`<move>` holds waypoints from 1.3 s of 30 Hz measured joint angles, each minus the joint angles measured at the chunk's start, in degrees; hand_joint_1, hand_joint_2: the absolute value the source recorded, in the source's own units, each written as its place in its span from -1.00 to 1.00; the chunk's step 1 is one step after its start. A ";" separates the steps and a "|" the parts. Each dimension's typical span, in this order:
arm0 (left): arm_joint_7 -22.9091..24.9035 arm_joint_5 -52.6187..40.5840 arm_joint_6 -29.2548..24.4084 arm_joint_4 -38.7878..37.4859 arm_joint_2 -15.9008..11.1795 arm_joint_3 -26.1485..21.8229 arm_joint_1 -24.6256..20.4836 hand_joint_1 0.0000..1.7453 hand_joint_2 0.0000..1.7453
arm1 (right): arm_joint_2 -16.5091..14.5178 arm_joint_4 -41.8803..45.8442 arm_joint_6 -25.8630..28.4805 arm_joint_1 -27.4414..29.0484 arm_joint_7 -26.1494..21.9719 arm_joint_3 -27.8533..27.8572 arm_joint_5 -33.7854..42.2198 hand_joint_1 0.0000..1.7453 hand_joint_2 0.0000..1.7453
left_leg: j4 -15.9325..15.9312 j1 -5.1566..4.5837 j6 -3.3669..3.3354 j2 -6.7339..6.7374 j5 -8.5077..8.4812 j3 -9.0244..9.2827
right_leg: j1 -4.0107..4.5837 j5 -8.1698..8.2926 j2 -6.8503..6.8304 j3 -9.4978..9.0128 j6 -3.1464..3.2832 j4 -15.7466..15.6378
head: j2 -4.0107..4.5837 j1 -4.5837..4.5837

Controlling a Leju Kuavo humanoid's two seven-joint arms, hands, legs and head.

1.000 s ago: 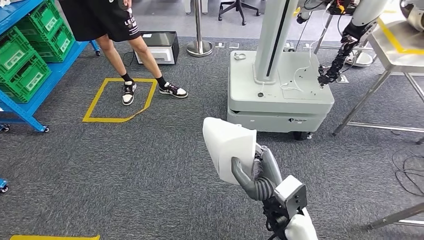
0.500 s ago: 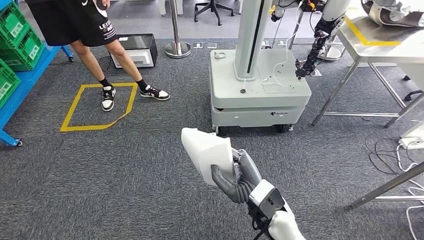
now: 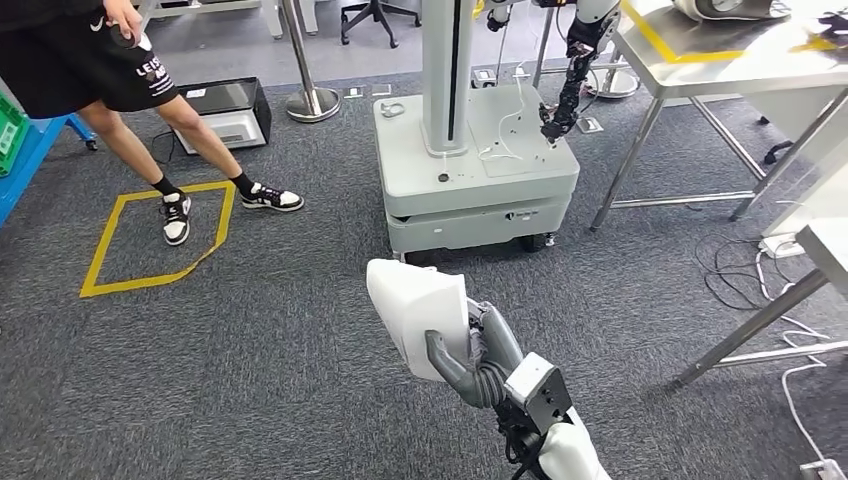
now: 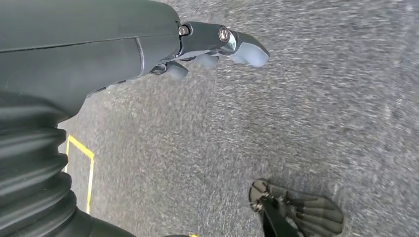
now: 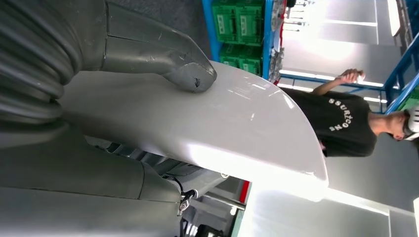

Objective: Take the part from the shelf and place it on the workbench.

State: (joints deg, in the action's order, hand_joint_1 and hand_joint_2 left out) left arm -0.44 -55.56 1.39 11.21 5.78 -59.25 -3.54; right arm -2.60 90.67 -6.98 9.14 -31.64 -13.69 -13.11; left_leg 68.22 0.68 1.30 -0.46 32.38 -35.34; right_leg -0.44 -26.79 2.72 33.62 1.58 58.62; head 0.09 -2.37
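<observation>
The right hand grips the white part, thumb pressed on its smooth face and fingers behind it, holding it up over the grey carpet just in front of the grey wheeled robot base. The metal table stands beside that base. The left hand hangs over carpet, fingers seemingly loose and empty.

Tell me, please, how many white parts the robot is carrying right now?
1. The white part is held by the right hand, out over the carpet; the left hand holds nothing.
</observation>
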 joint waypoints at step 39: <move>1.47 1.34 -1.44 -0.32 1.03 -0.26 -0.72 -1.00 1.00 | 0.07 -4.44 -0.60 -5.75 1.04 -1.26 -0.92 1.00 1.00 | -9.89 -0.09 -2.00 -0.34 -4.24 3.48 | -0.05 -2.25 0.24 1.67 -2.50 3.24 | 0.00 -0.21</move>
State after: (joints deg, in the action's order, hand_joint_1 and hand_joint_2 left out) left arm 1.02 -54.22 -0.05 10.90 6.81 -59.52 -4.26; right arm -2.53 86.23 -7.58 3.39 -30.60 -14.94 -14.03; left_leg 58.33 0.60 -0.70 -0.79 28.14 -31.85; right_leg -0.48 -29.03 2.96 35.29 -0.92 61.86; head 0.09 -2.58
